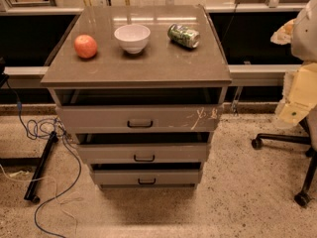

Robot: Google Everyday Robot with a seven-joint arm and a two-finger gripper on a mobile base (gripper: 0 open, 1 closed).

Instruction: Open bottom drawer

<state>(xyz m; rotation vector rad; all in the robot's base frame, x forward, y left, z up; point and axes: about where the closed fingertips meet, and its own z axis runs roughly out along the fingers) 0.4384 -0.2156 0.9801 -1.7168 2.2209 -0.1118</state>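
Note:
The bottom drawer (119, 177) is the lowest and narrowest of three grey-taupe drawers in the cabinet at the centre. Its front is plain, with a small black bar handle (146, 181) at its middle and a dark gap above it. The mid-width drawer (109, 153) is above it, and the widest drawer (99, 119), with white scratches at its right, is on top. My white and cream arm is at the right edge. Its gripper (293, 108) hangs to the right of the cabinet, well apart from the bottom drawer.
On the cabinet top (148, 63) stand a red apple (85, 46), a white bowl (132, 37) and a green can (184, 35) on its side. A black chair base (282, 140) stands at the right. Blue cables (44, 133) and a black pole (40, 165) lie on the floor at the left.

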